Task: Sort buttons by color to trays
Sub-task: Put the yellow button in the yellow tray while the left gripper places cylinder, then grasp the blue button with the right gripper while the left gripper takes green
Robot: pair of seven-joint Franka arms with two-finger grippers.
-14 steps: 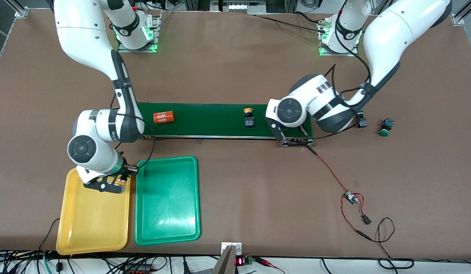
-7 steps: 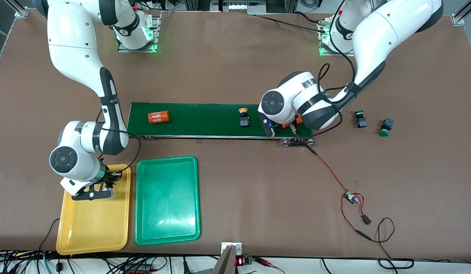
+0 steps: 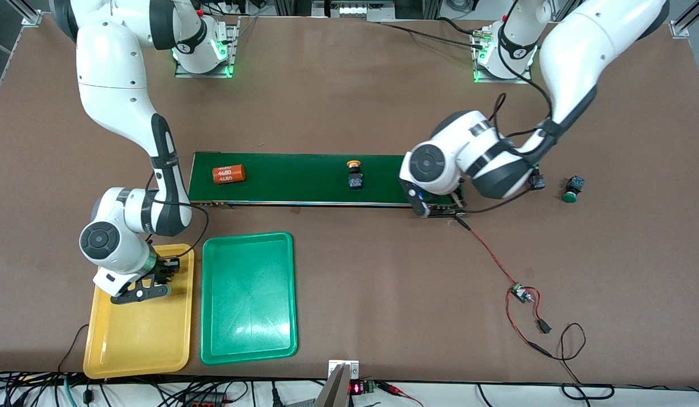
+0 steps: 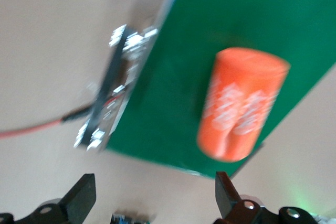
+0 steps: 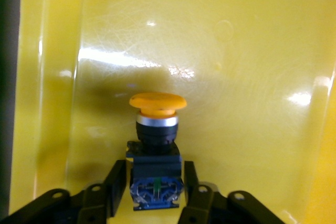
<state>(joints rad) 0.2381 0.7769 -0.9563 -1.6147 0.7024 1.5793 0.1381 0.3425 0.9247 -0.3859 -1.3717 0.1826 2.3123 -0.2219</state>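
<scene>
Right wrist view shows what the front view hides: a yellow-capped button (image 5: 155,150) lies in the glossy yellow tray (image 5: 252,77), between the slightly parted fingers of the right gripper (image 5: 155,187), which flank its blue base. Left gripper (image 4: 152,198) hangs wide open, empty, over an orange cylinder (image 4: 241,103) on the green belt (image 4: 220,19).

The left arm hides a small part of a green-capped button (image 3: 537,181), and the orange cylinder (image 4: 242,103) shows blurred.
</scene>
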